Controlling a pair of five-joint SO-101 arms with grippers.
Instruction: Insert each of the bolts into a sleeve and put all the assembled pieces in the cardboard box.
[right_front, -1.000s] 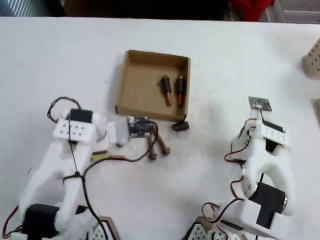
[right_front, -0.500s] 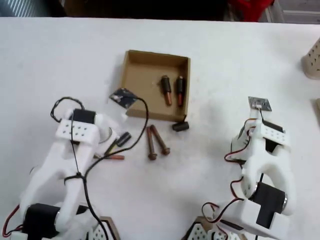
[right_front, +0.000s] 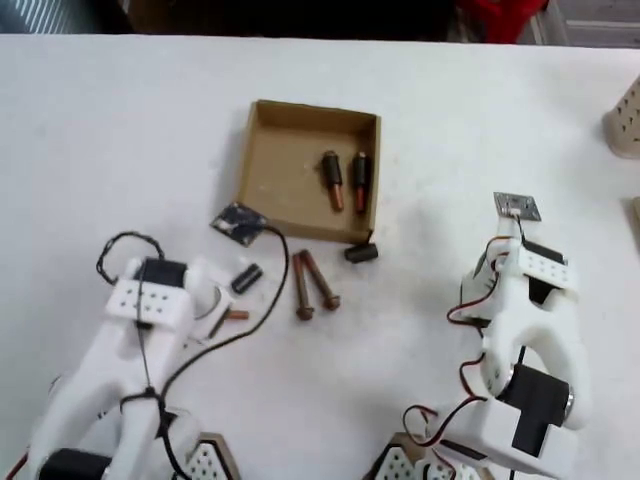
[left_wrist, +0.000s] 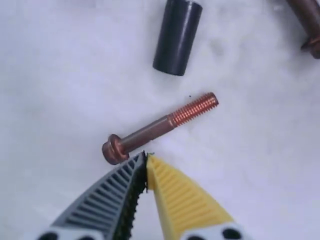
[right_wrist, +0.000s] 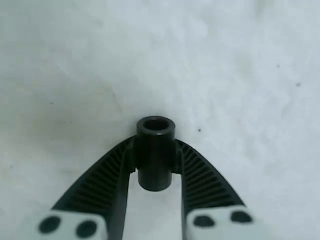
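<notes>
Your left jaws sit pressed together just beside the bolt (left_wrist: 160, 125) on the counter (left_wrist: 60, 60). It looks stiff, smooth and prone to roll, so take it mid-shank. Your right jaws pinch a sleeve (right_wrist: 155, 155).

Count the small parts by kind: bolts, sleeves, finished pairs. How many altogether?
Loose copper-coloured metal bolts: 3
Loose black cylindrical sleeves, one in the right gripper: 3
Assembled bolt-in-sleeve pieces in the brown cardboard box: 2
Total: 8
</notes>
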